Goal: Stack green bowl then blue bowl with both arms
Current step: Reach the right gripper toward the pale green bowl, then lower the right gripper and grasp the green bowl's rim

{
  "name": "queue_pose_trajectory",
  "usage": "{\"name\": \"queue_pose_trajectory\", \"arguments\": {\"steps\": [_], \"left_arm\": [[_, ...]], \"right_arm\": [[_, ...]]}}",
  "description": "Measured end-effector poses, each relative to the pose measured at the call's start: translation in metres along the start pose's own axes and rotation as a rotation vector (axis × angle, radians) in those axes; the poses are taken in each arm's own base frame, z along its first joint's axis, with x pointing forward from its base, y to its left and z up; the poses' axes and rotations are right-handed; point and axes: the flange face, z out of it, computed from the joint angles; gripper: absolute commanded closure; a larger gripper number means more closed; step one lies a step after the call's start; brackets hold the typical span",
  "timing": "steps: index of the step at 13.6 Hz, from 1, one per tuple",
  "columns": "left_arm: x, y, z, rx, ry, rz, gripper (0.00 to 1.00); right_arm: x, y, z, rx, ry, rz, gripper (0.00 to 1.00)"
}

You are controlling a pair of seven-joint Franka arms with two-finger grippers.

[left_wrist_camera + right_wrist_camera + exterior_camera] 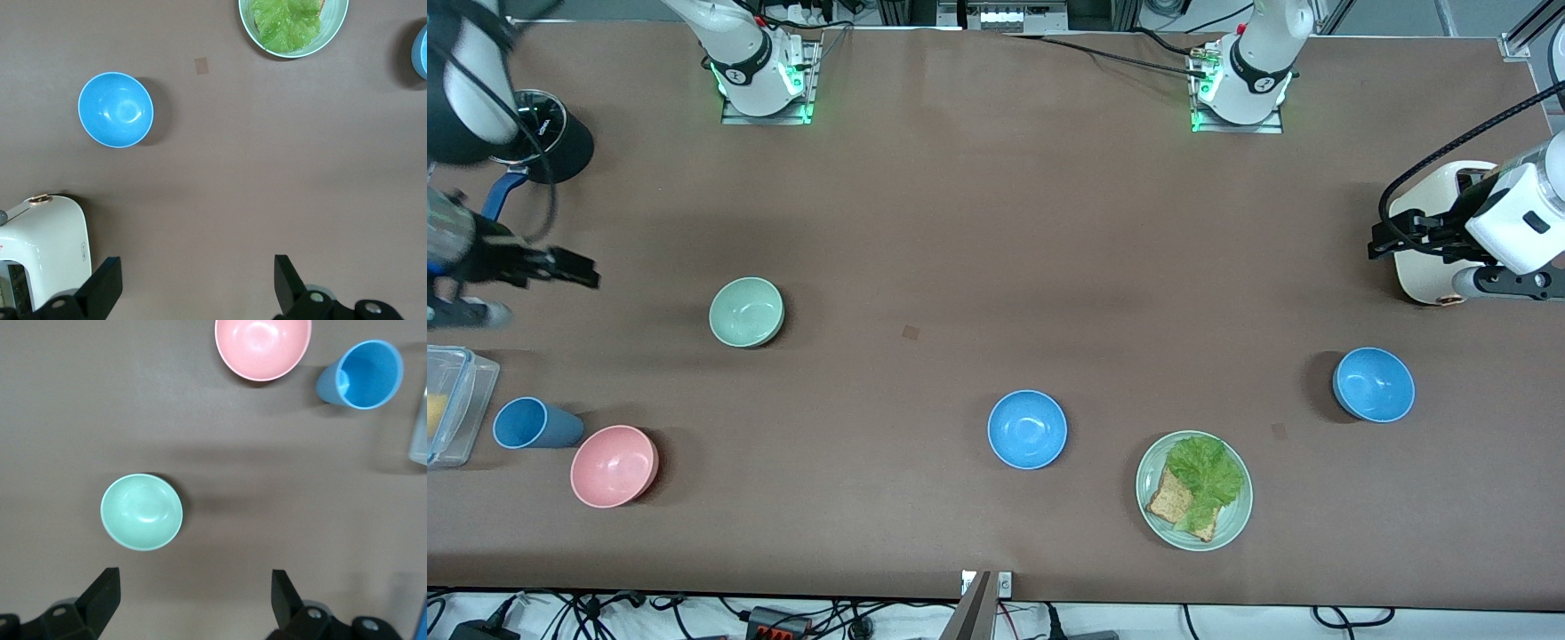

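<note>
Brown matte worktop [978,222], cables along its edges. Green bowl [746,311] toward right arm's end; blue bowl [1027,429] mid-table, second blue bowl [1374,384] near white toaster [1427,267]. Nearby: pink bowl [614,466], blue cup [534,423], lettuce plate [1194,491]. Left end effector [193,287] and right end effector [193,603] aloft, jaws spread, empty.

Bowls all sitting apart on the bench [978,222]
Green bowl [746,311] is toward the right arm's end, one blue bowl [1027,429] mid-bench, nothing stacked yet.

Green bowl [746,311] & two blue bowls [1027,428] upright, apart, unstacked.
</note>
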Motion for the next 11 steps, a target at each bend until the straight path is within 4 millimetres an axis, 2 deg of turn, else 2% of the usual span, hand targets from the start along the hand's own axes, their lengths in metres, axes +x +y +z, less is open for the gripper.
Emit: {"name": "queue_pose_trajectory", "arguments": {"steps": [3,7,11], "left_arm": [[0.000,0.001,0.000,0.000,0.000,0.001,0.00],[0.000,0.001,0.004,-0.001,-0.018,0.001,0.00],[0.002,0.004,0.008,-0.002,-0.027,0.008,0.00]], "right_arm": [[0.017,-0.009,0.071,0.002,-0.044,-0.016,0.00],[0.029,-0.019,0.149,0.006,-0.138,-0.033,0.00],[0.034,-0.041,0.211,0.003,-0.215,-0.068,0.00]]}}
